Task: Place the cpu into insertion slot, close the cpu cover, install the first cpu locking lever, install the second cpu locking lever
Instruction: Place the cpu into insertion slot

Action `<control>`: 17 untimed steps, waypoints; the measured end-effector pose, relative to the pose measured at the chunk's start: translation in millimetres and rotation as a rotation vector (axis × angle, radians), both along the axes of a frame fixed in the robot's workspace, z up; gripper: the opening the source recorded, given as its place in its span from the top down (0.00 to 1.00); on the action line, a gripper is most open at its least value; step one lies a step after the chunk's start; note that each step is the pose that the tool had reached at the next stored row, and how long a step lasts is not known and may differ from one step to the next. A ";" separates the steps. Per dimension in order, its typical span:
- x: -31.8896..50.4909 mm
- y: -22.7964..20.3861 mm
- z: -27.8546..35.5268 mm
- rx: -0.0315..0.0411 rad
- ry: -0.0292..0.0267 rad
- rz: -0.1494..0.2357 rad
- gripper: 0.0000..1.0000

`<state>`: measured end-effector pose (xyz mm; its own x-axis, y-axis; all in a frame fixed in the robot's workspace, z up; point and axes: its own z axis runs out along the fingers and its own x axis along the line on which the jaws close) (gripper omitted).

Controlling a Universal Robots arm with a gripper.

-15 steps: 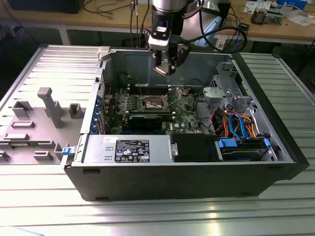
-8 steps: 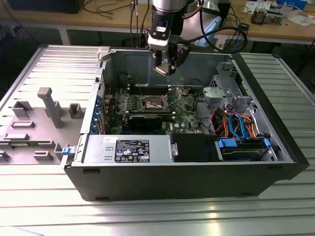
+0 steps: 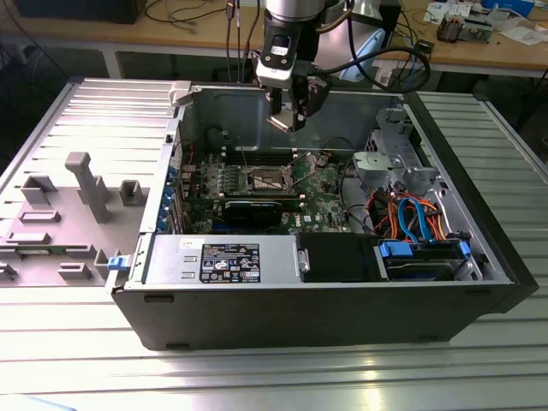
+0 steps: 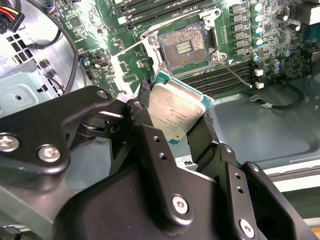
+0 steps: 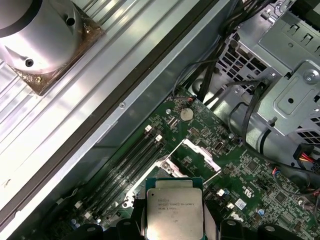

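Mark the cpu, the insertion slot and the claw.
cpu (image 4: 176, 107): second wrist view, middle of its metal top.
insertion slot (image 4: 184, 47): second wrist view, its bare contact field.
claw (image 3: 286, 118): exterior view, between its fingertips.

Gripper (image 5: 174, 234) grips cpu (image 5: 175, 211) above motherboard (image 5: 250, 170)

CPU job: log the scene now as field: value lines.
gripper: shut on cpu, above the board
cpu: gripped by its edges, metal top showing in both wrist views, not seated
socket: empty, contacts exposed
cover: appears raised off the socket
case: open, on its side
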<state>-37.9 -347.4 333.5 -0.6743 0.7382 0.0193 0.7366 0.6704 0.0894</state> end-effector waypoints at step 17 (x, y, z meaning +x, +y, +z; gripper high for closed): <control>0.0 0.0 -0.1 0.0000 0.0000 -0.028 0.45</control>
<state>-37.9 -347.4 333.4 -0.6530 0.7571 0.0193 0.7553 0.6492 0.0894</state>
